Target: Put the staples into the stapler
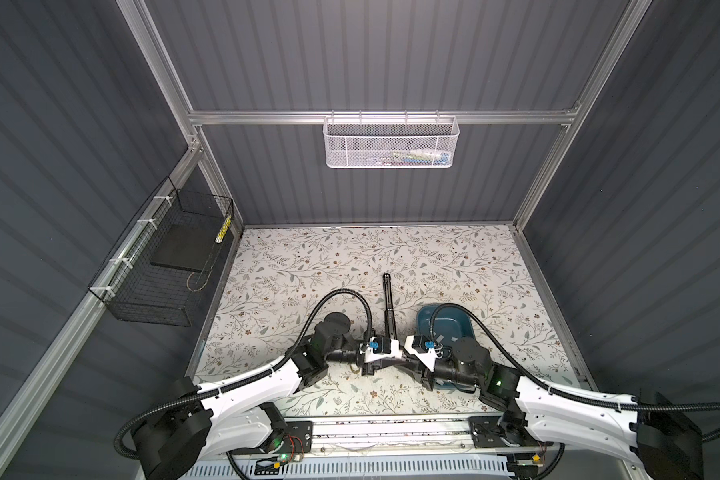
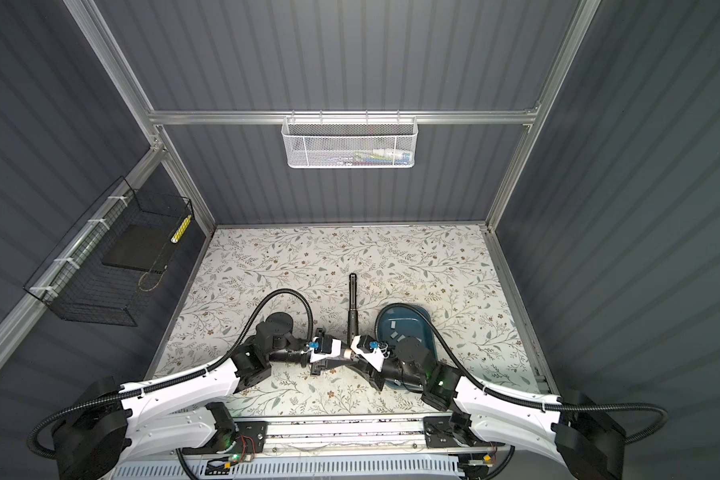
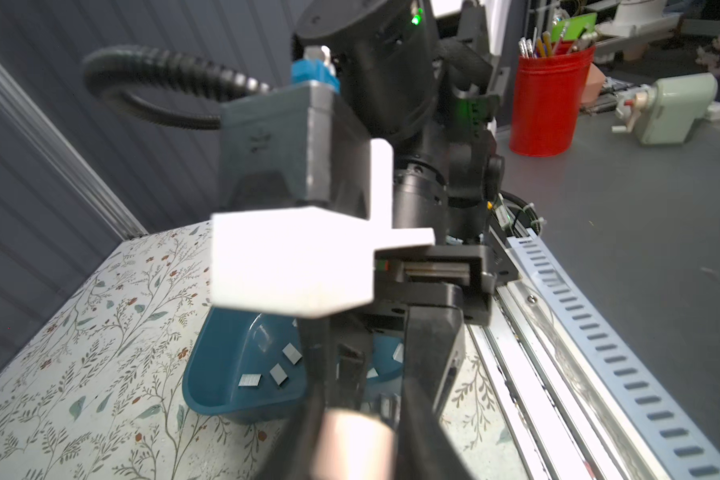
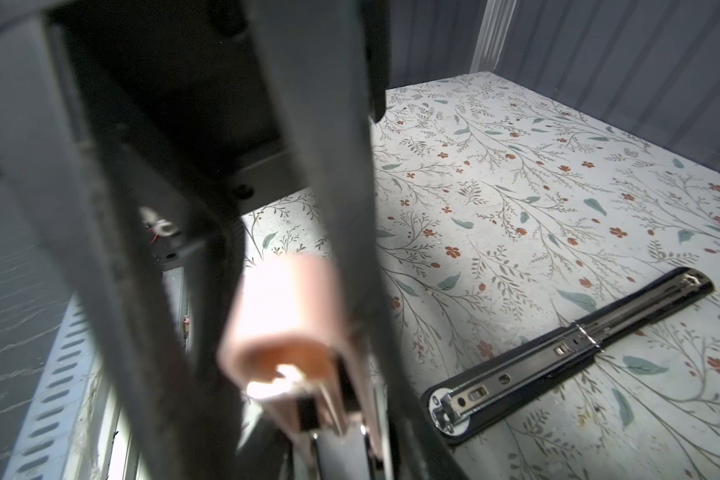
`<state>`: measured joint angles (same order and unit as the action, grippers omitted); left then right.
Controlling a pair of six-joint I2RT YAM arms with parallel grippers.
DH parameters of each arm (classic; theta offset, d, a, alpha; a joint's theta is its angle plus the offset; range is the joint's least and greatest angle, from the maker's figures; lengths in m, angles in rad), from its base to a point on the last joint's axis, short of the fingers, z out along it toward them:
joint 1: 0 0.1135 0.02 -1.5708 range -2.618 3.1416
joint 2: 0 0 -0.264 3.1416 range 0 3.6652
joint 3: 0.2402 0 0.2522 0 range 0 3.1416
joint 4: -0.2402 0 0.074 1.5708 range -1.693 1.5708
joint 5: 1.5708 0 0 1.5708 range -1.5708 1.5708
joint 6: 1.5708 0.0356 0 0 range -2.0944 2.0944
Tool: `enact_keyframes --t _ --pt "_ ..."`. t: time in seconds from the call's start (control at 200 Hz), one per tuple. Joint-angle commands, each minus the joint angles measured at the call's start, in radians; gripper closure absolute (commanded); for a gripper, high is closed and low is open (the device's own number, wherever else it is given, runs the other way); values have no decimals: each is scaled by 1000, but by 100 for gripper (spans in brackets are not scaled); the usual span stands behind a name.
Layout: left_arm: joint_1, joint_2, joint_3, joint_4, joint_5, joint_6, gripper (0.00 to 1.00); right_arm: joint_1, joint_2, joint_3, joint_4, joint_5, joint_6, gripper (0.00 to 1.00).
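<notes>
Free across bare floral table from 10 through 2 o'clock. Blocked at centre by flat-lying black stapler, at 3 by blue tray, at 6 by left arm meeting right arm.

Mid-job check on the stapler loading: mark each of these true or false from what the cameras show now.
1. The black stapler lies opened out flat on the table. True.
2. The staple strips lie loose on the table. False: they lie inside the blue tray.
3. A pink stapler sits in the right gripper, between its fingers. True.
4. The white mesh basket on the rear rail is empty. False: some coloured items show through its mesh.
5. The black wire basket hangs on the right wall. False: it hangs on the left wall in both top views.
</notes>
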<state>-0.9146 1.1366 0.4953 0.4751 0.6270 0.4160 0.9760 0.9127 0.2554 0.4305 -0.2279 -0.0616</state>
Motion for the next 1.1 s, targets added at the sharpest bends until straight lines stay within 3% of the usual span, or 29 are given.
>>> enact_keyframes --t 0.0,0.165,0.305,0.42,0.5,0.675,0.811,0.931,1.096 --pt "2 -40 -55 152 -141 -70 3 -8 -11 -7 25 60 14 72" --pt "3 -90 -212 443 -540 -179 0 -8 23 19 13 163 47 84" --pt "2 -70 -331 718 -1018 -282 0 -8 65 71 -18 278 108 95" --pt "5 -37 -349 748 -1453 -313 0 -7 131 175 -108 387 238 100" --pt "13 -4 -341 744 -1627 -330 0 3 224 304 -239 445 336 100" --pt "14 29 -299 688 -1691 -336 0 85 504 622 -511 552 450 100" --pt "16 15 -360 815 -1719 -345 0 111 757 886 -750 614 544 100" --pt "19 -18 -388 853 -1716 -346 0 112 883 978 -790 591 550 100" --pt "20 -62 -384 800 -1748 -373 0 98 943 1023 -814 593 584 100"
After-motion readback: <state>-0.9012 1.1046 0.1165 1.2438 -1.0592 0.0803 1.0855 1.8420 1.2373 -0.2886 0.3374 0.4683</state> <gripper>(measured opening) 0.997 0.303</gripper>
